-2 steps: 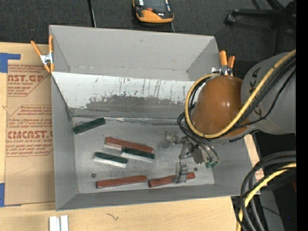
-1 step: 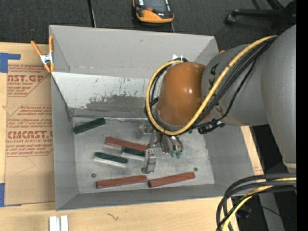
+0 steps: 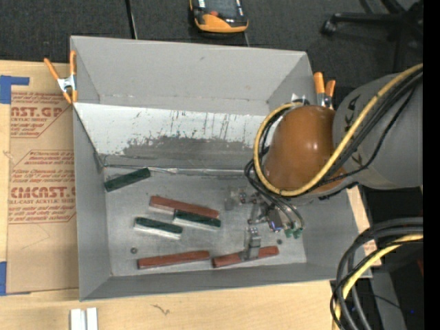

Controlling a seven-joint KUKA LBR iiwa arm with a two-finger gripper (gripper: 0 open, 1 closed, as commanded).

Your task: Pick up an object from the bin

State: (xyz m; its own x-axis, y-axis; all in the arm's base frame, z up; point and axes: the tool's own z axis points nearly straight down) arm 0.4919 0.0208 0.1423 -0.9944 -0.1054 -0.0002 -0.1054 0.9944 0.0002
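- Bin (image 3: 192, 81) of grey metal in the camera view, with slim flat bars scattered over its floor.
- End effector (image 3: 252, 243) sits low at the floor's lower right, directly over a short reddish-brown bar (image 3: 242, 256) near the front wall; whether it is released or clenched I cannot tell.
- A longer reddish-brown bar (image 3: 173, 259) lies just left of the short one, almost end to end with it.
- Two green-and-white bars (image 3: 196, 218) (image 3: 158, 227) and another brown bar (image 3: 182, 205) lie mid-floor; a dark green bar (image 3: 127, 179) lies apart at upper left.
- The short bar looks stiff, light and thin, lying flat; it is best taken across its narrow width near the middle, since it may skid on the metal.
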